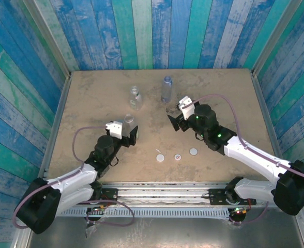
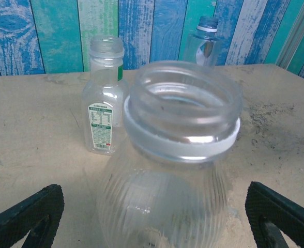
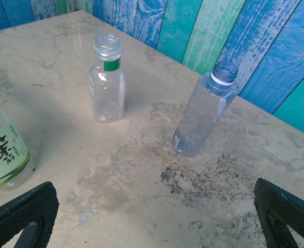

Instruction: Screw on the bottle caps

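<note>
Three open bottles stand uncapped on the table. A ribbed wide-mouthed bottle (image 2: 172,170) with a green label (image 3: 2,150) stands right in front of my left gripper (image 2: 154,214), whose jaws are open on either side without touching it; from above this bottle (image 1: 128,120) is just beyond that gripper (image 1: 128,133). Behind it stand a small clear bottle with a green neck band (image 2: 104,103) (image 1: 136,98) (image 3: 107,77) and a blue-tinted bottle (image 1: 166,89) (image 3: 206,108). My right gripper (image 1: 176,120) (image 3: 154,227) hangs open over bare table. The bottle caps lie near the front: white (image 1: 161,157), marked (image 1: 177,156), grey (image 1: 193,151).
The table (image 1: 90,103) is a tan stone-look slab with a dark stained patch (image 3: 209,181) in front of the blue-tinted bottle. Blue-green plank walls (image 1: 157,31) close it in at the back and sides. A metal rail (image 1: 157,186) runs along the near edge.
</note>
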Motion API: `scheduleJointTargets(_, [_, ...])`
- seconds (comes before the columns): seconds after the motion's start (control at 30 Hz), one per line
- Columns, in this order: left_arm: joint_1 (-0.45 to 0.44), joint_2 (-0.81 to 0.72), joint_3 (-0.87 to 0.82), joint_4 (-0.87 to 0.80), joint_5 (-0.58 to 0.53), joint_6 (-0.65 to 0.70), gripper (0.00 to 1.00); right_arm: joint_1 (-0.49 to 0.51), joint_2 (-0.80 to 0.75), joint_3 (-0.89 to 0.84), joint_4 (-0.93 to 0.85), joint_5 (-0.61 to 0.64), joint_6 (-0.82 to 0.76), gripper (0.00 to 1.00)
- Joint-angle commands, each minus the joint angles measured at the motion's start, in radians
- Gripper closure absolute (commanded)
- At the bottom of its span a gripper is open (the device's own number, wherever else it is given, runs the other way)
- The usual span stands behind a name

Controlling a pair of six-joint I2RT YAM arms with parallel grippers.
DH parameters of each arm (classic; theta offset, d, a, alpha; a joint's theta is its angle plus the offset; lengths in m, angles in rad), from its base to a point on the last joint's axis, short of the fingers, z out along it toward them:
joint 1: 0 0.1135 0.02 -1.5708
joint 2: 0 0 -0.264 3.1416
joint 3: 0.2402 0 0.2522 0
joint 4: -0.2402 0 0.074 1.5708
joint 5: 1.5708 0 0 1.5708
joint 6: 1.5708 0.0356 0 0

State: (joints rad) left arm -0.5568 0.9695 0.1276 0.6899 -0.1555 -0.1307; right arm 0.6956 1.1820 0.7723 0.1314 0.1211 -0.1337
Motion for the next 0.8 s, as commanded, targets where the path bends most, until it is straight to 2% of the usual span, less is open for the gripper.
scheduleJointTargets(0.0, [-0.003,0.039,-0.023,0.121,0.012,0.014,0.06,0.008,-0.010,-0.004,0.026,0.017,0.023,0.00])
scheduleJointTargets(0.1, [-0.003,0.086,-0.027,0.158,0.014,0.023,0.03,0.008,-0.009,-0.011,0.036,0.010,0.036,0.00])
scheduleJointTargets(0.47, [-0.003,0.218,-0.021,0.277,0.036,0.036,0.00,0.016,0.002,-0.015,0.051,0.003,0.051,0.00])
scheduleJointTargets(0.67, [-0.003,0.276,-0.023,0.332,0.027,0.036,0.01,0.018,0.005,-0.022,0.054,0.000,0.063,0.00])
scheduleJointTargets(0.77, [-0.003,0.304,-0.022,0.349,0.019,0.040,0.06,0.018,0.008,-0.021,0.054,-0.002,0.065,0.00])
